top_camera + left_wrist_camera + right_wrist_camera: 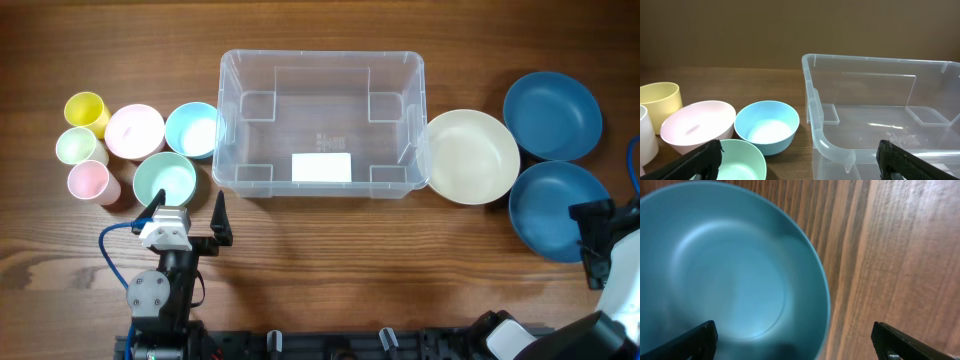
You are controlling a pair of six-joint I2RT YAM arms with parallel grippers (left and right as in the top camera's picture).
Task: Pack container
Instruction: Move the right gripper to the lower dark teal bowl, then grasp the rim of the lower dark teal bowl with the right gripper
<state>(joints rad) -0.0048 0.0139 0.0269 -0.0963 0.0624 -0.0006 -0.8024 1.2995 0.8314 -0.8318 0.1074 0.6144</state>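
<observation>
Container (320,110) central; left claw (186,212), jaws apart, near mint bowl (165,180); right claw (795,337), likewise apart, apparently above blue bowl (730,280).

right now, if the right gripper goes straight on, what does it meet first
Likely the near dark blue bowl, around its rim; the open right gripper points down at it. Depth is unclear.

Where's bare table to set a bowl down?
Free: the wide strip of table in front of the container, from the left end effector to the near blue bowl; a narrower strip behind it. Crowded: pastel cups and bowls on its left, cream bowl and far blue bowl on its right.
</observation>
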